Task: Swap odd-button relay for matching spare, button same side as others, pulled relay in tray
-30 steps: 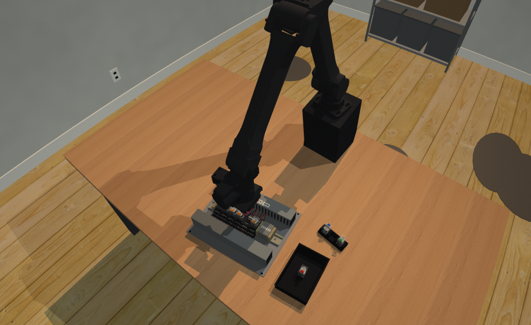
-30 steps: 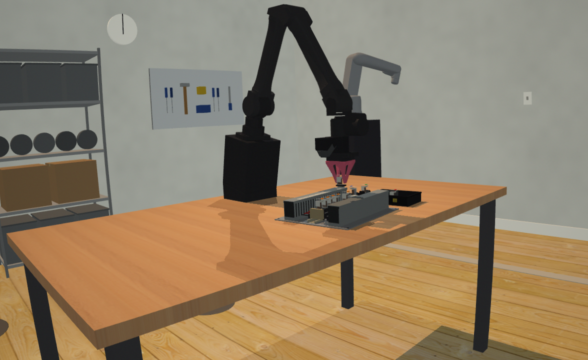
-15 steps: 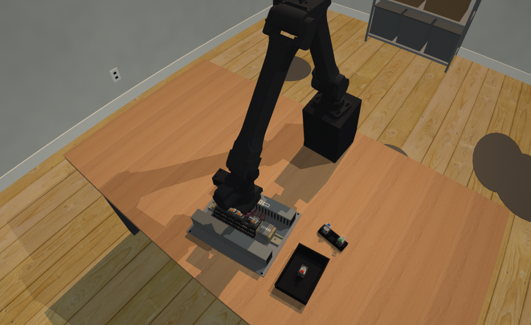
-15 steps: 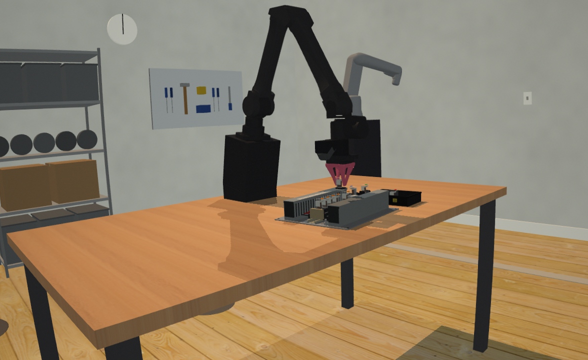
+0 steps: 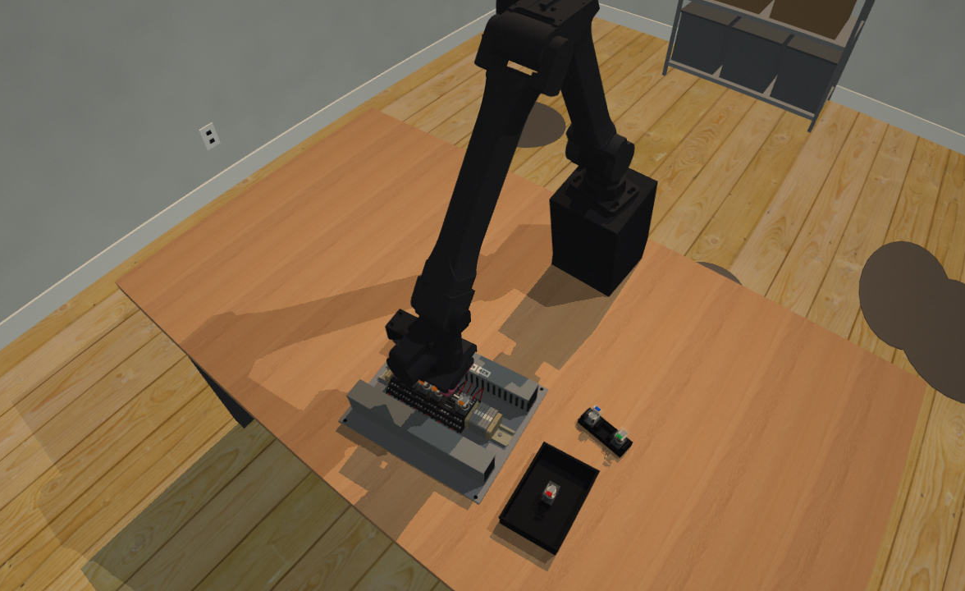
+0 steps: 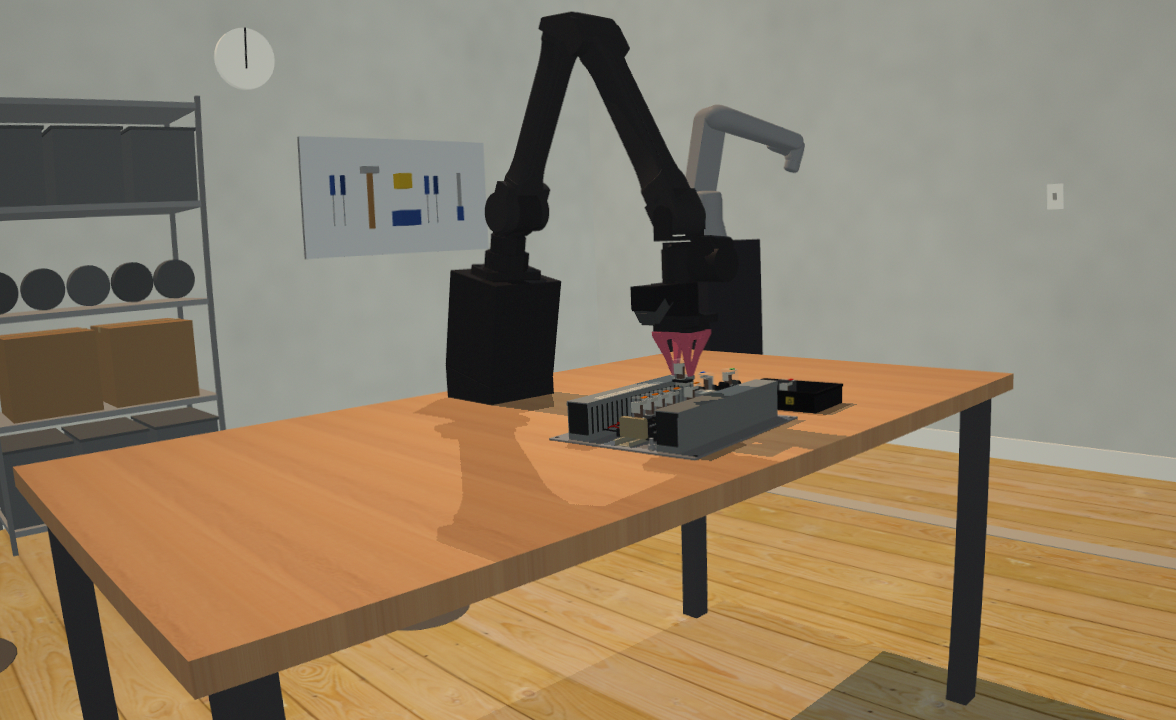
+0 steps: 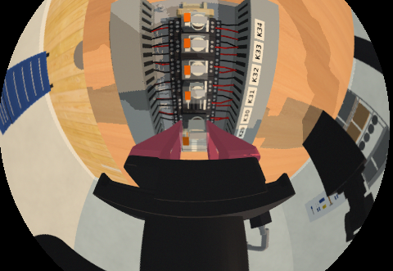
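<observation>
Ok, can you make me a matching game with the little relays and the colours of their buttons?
Things:
1. relay in the tray
2. relay in the gripper
3. holder relay nearer the panel
4. holder relay farther from the panel

Button colours:
A. green
B. orange
C. red
D. blue

Pairs: 1-C, 2-B, 3-D, 4-A.

The gripper is shut on its relay at the near end of the row of orange-button relays.
</observation>
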`<move>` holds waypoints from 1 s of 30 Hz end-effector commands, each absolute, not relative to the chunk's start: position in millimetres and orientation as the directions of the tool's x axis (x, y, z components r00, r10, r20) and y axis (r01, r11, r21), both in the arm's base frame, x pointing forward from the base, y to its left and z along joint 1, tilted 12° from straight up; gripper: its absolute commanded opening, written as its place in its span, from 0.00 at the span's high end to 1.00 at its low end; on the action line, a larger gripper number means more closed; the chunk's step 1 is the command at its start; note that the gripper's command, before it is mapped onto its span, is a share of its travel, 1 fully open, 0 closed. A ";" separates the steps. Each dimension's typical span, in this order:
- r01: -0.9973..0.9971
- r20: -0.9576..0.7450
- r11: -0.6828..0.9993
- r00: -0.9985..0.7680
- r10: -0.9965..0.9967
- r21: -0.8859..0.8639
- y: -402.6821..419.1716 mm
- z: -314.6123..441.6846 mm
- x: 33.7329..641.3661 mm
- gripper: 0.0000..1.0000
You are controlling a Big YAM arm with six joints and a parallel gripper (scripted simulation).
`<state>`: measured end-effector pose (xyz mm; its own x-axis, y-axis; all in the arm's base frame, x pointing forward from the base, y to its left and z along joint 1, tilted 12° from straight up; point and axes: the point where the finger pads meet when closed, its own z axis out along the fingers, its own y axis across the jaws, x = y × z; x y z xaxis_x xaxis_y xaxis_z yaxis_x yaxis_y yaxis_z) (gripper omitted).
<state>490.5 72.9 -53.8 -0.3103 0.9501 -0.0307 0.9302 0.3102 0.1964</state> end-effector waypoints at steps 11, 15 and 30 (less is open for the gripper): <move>0.924 -0.036 0.301 -0.302 0.953 0.235 75.8 -52.3 510.5 1.00; 0.925 -0.036 0.302 -0.302 0.953 0.233 76.0 -56.6 511.1 1.00; 0.924 -0.036 0.301 -0.302 0.953 0.234 76.3 -64.1 513.1 1.00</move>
